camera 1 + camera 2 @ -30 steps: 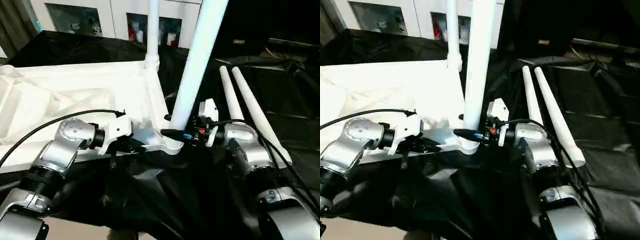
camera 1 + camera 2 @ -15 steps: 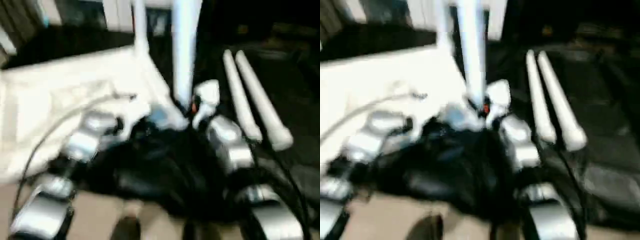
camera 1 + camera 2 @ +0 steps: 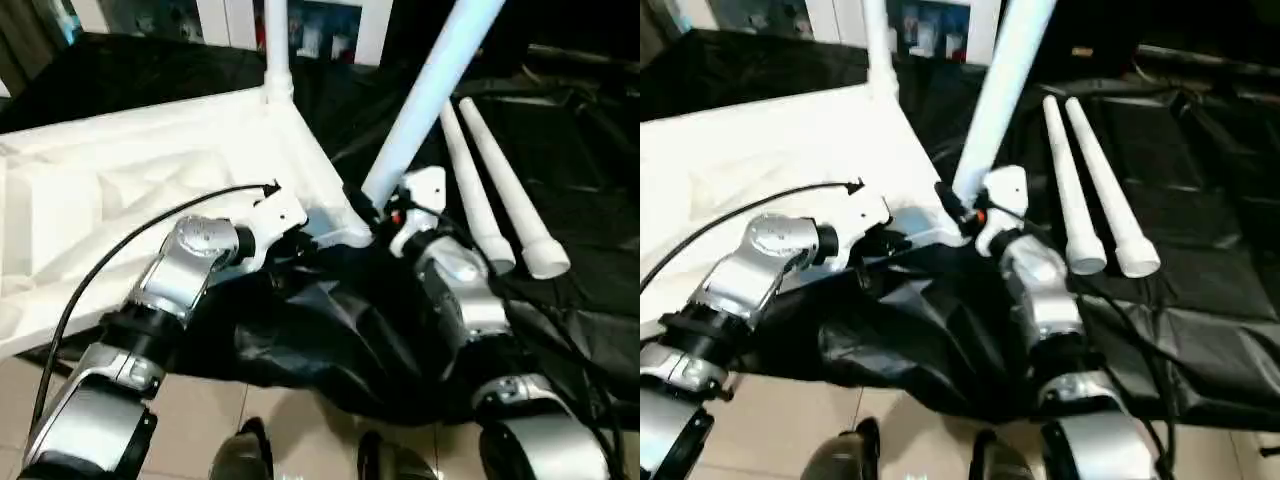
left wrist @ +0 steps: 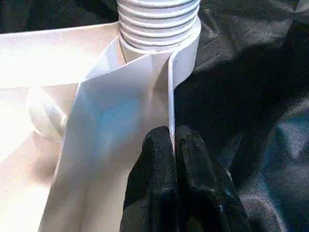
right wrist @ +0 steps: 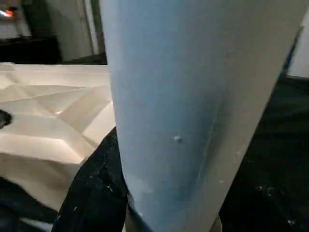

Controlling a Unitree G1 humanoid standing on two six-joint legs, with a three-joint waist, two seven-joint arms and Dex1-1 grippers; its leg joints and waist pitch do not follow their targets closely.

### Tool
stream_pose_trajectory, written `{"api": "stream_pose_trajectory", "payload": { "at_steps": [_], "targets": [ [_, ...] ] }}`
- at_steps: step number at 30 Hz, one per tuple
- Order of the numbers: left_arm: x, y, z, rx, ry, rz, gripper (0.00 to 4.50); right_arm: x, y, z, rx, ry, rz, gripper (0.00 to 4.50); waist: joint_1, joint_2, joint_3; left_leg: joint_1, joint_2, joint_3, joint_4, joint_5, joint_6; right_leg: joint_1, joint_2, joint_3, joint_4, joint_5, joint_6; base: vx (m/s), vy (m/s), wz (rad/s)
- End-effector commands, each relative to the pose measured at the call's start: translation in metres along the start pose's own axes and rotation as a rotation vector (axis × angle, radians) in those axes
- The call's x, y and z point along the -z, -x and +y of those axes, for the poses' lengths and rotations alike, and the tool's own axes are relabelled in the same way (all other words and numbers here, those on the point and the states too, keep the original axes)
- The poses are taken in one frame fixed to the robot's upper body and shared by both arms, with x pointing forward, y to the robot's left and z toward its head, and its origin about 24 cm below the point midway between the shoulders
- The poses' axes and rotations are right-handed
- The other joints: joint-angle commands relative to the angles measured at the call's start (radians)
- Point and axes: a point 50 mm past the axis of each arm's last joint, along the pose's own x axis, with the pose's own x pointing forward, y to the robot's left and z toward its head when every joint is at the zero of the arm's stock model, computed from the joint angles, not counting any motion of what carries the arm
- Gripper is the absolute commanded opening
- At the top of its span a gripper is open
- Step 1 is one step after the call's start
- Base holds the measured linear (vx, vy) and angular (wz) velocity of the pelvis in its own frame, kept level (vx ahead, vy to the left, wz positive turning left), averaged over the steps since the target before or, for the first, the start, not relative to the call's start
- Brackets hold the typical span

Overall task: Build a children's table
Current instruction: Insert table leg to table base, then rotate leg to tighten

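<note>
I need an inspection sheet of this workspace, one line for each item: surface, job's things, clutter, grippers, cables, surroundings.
Surface: black sheet under the work, wrinkled, hanging over a tiled floor.
Job's things: white tabletop lying upside down; one leg standing in the far corner; a second leg tilted at the near corner; two spare legs lying side by side on the sheet.
Clutter: nothing seen.
Grippers: left gripper shut on the tabletop's rim; right gripper holds the tilted leg near its base.
Cables: black cable arching over the left arm; more along the right arm.
Surroundings: white cabinet with glass doors behind.
</note>
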Motion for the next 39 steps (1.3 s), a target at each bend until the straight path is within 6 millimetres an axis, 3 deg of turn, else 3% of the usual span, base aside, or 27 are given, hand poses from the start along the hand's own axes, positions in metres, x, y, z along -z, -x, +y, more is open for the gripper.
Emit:
{"api": "stream_pose_trajectory", "payload": {
  "at_steps": [1,2,4,7,8,10,14,19,21,25,29,30,39],
  "targets": [
    [0.002,0.005,0.002,-0.025,-0.005,-0.051,0.0,0.042,0.019,0.004,-0.027,-0.091,0.173,1.9,-0.001,-0.002,-0.082,0.021,0.069,-0.021,-0.064,-0.323,0.005,0.017,-0.08,0.046,-0.069,-0.342,-0.145,0.0,0.0,0.0],
    [0.004,0.007,0.002,-0.024,-0.007,-0.05,0.0,0.041,0.021,0.001,-0.031,-0.089,0.174,1.9,0.0,-0.001,-0.091,0.017,0.071,-0.017,-0.06,-0.27,0.012,0.022,-0.078,0.044,-0.061,-0.279,-0.157,0.0,0.0,0.0],
    [0.006,0.009,0.002,-0.019,-0.018,-0.051,0.0,0.042,0.024,-0.003,-0.043,-0.076,0.187,1.9,-0.001,-0.003,-0.1,0.016,0.069,-0.01,-0.055,-0.234,0.03,0.022,-0.069,0.04,-0.054,-0.236,-0.168,0.0,0.0,0.0],
    [0.011,0.012,0.001,-0.008,-0.027,-0.037,0.0,0.039,0.027,-0.007,-0.096,-0.066,0.199,1.9,0.002,-0.006,-0.107,0.02,0.07,-0.006,-0.046,-0.307,0.018,0.009,-0.072,0.047,-0.062,-0.362,-0.158,0.0,0.0,0.0],
    [0.011,0.012,0.001,-0.007,-0.027,-0.037,0.0,0.039,0.027,-0.007,-0.096,-0.066,0.199,1.9,0.002,-0.008,-0.114,0.016,0.07,-0.005,-0.044,-0.282,0.021,0.014,-0.07,0.045,-0.057,-0.341,-0.16,0.0,0.0,0.0],
    [0.013,0.014,0.0,0.019,-0.029,-0.036,0.0,0.039,0.03,-0.009,-0.146,-0.069,0.229,1.9,0.004,-0.007,-0.119,0.015,0.069,0.001,-0.038,-0.236,0.033,0.011,-0.063,0.045,-0.048,-0.257,-0.175,0.0,0.0,0.0],
    [0.014,0.017,-0.004,0.075,-0.045,-0.037,0.0,0.036,0.03,-0.015,-0.197,-0.059,0.277,1.9,0.002,-0.013,-0.137,-0.006,0.063,0.01,-0.02,-0.153,0.068,0.02,-0.051,0.038,-0.024,-0.139,-0.191,0.0,0.0,0.0],
    [0.013,0.019,-0.006,0.118,-0.051,-0.043,0.0,0.032,0.028,-0.019,-0.274,-0.037,0.338,1.9,0.003,-0.015,-0.144,-0.004,0.064,0.014,-0.012,-0.136,0.069,0.021,-0.045,0.036,-0.012,-0.06,-0.216,0.0,0.0,0.0],
    [0.013,0.02,-0.008,0.15,-0.051,-0.05,0.0,0.031,0.028,-0.02,-0.313,-0.033,0.373,1.9,0.001,-0.019,-0.146,-0.006,0.062,0.014,-0.012,-0.137,0.072,0.024,-0.041,0.033,-0.01,-0.058,-0.222,0.0,0.0,0.0],
    [0.012,0.022,-0.014,0.219,-0.052,-0.068,0.0,0.031,0.031,-0.021,-0.389,-0.02,0.426,1.9,0.001,-0.015,-0.145,-0.004,0.067,0.014,-0.011,-0.152,0.066,0.02,-0.04,0.032,-0.006,-0.053,-0.229,0.0,0.0,0.0],
    [0.011,0.025,-0.017,0.281,-0.063,-0.077,0.0,0.031,0.035,-0.02,-0.502,-0.001,0.459,1.9,0.001,-0.019,-0.144,-0.004,0.067,0.016,-0.009,-0.157,0.069,0.019,-0.038,0.032,-0.004,-0.032,-0.239,0.0,0.0,0.0],
    [0.011,0.025,-0.017,0.29,-0.068,-0.073,0.0,0.032,0.037,-0.019,-0.539,0.004,0.464,1.9,0.001,-0.018,-0.133,-0.006,0.066,0.017,-0.01,-0.17,0.072,0.015,-0.039,0.033,-0.008,-0.046,-0.234,0.0,0.0,0.0],
    [0.012,0.029,-0.015,0.32,-0.081,-0.063,0.0,0.037,0.045,-0.02,-0.581,-0.017,0.46,1.9,0.002,-0.015,-0.124,-0.005,0.07,0.014,-0.015,-0.2,0.061,0.011,-0.041,0.033,-0.013,-0.086,-0.234,0.0,0.0,0.0]
  ]
}}
